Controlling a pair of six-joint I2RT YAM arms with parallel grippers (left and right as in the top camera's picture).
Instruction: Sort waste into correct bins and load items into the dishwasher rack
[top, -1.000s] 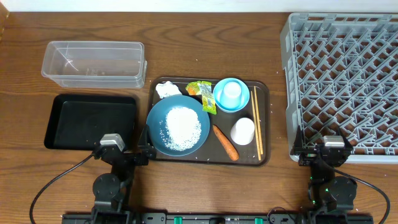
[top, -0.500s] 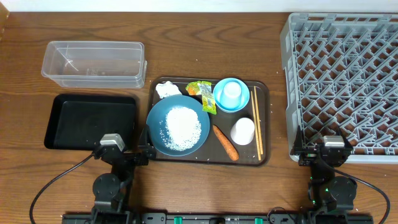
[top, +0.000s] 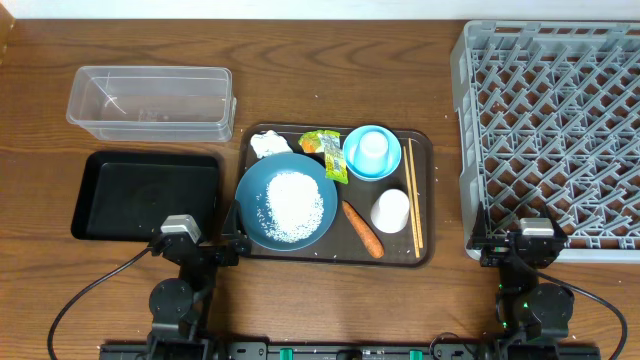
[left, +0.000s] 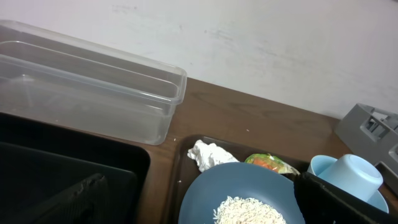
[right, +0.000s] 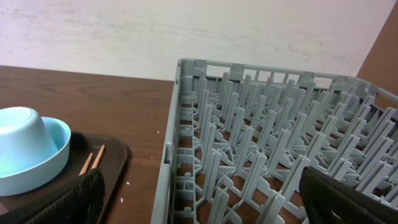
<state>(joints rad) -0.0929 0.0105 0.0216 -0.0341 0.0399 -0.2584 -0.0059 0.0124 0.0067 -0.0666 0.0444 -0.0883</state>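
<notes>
Seen from overhead, the left gripper (top: 197, 250) sits at the near-right corner of the black tray (top: 145, 195), fingers spread wide and holding nothing. The right gripper (top: 522, 252), equally wide and empty, sits at the near-left corner of the dishwasher rack (top: 545, 130); I cannot tell whether it touches it. A strip of bare wood separates the rack from the brown serving tray (top: 430, 200). On that tray the dark-blue plate (top: 252, 195) carries the rice (top: 295, 205), with the tissue (top: 268, 144) at its 11 o'clock, the wrapper (top: 325, 150) at 1 and the carrot (top: 362, 228) at 4. The light-blue cup (top: 372, 150) stands upturned in the bowl (top: 352, 160), the whitish cup (top: 390, 210) lies at the bowl's 6 o'clock, and the chopsticks (top: 413, 195) run along the tray's right edge. The clear tub (top: 150, 100) lies at 12 o'clock of the black tray. In the left wrist view, dark fingers (left: 81, 199) stand far apart at the bottom corners, the plate between them. In the right wrist view, the fingers (right: 68, 199) are likewise parted, with the rack wall ahead.
</notes>
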